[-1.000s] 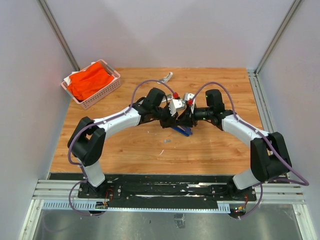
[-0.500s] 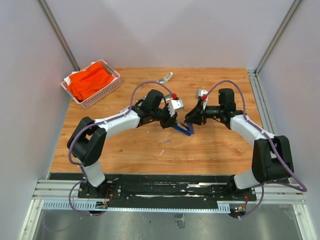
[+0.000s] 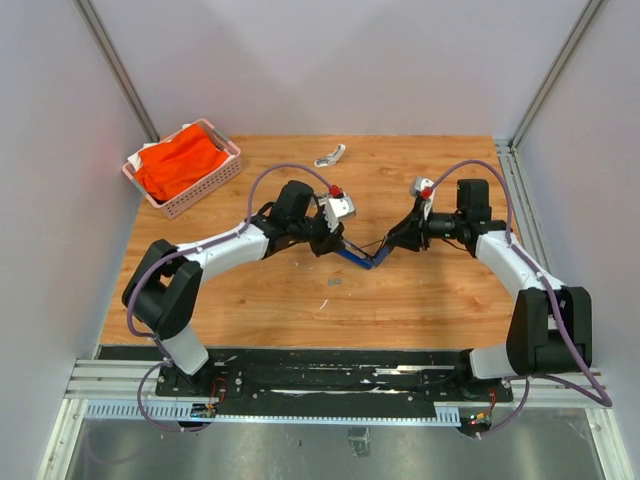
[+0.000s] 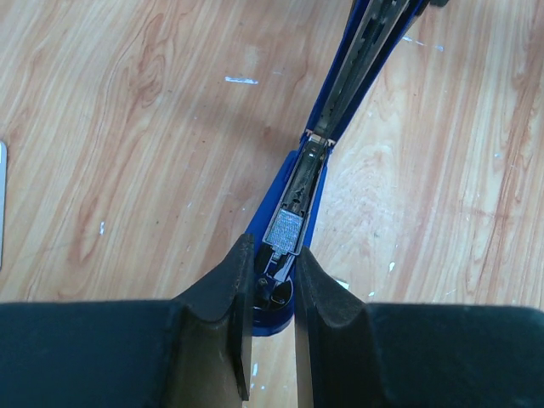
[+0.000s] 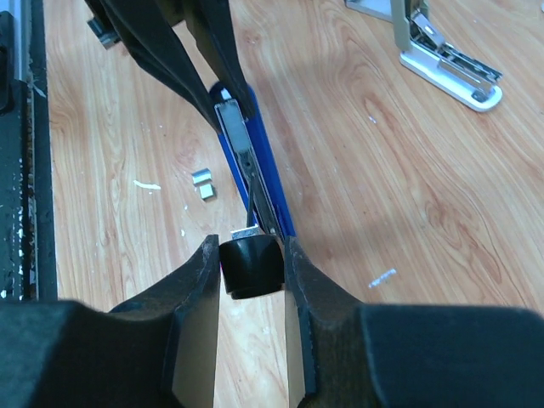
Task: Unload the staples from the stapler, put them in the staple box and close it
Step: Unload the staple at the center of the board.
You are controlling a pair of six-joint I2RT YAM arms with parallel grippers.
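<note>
Since the earlier frame the right arm has swung out toward 3 o'clock, so the two pincers, formerly almost touching, now stand apart with the blue stapler (image 3: 358, 258) stretched open between them. The left pincer (image 4: 274, 274) is clamped on the rear end of the stapler's blue base, which is held up above the table (image 3: 250, 300). The right pincer (image 5: 249, 265) is closed on the black rounded tip of the upper arm (lifted clear of the base, the metal channel exposed). Whether the grey block in that channel is a staple strip cannot be told. The staples (image 5: 202, 184), two small silver pieces, lie loose on the table near the stapler at its 7 o'clock in the top view, not touching it. A white stapler (image 3: 330, 155) lies at 12 o'clock. A pink basket (image 3: 203, 194) with an orange cloth (image 3: 180, 165) stands at 10 o'clock.
</note>
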